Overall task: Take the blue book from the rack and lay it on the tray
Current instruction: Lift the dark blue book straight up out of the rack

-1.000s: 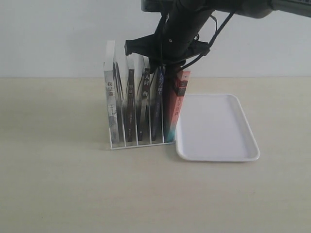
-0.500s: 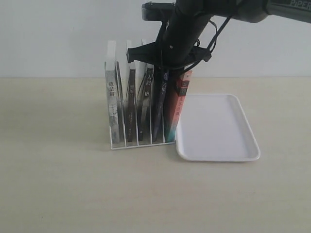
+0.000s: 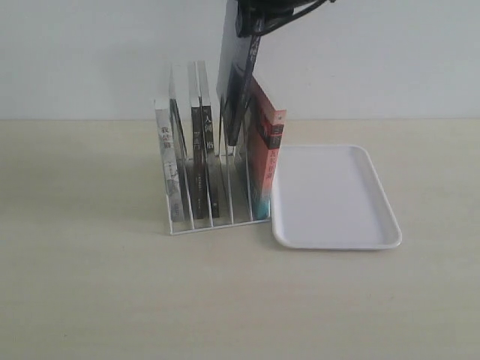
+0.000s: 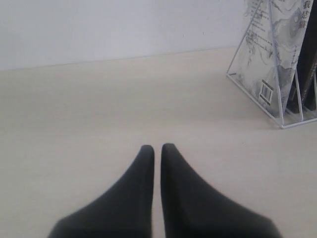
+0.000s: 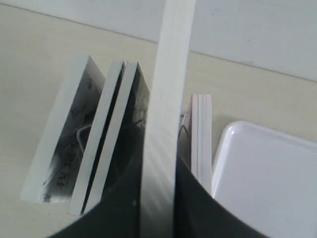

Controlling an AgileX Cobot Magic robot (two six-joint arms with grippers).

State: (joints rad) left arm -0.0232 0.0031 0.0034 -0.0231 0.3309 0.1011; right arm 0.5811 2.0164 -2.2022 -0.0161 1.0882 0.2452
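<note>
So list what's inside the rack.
Standing in the rack: a grey book, two black-spined books, a red-spined book. The blue book is raised above. Covers and slot floors are hidden.

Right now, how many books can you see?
5. Four stand in the rack: a grey one at the left end, two black ones next, a red one nearest the tray. The blue book is lifted above them. None seem hidden.

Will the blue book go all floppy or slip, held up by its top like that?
Probably not floppy: the blue book hangs straight though only its top is pinched. It might swing or slip a little, since the right gripper holds just one edge. It looks light, being thin.
</note>
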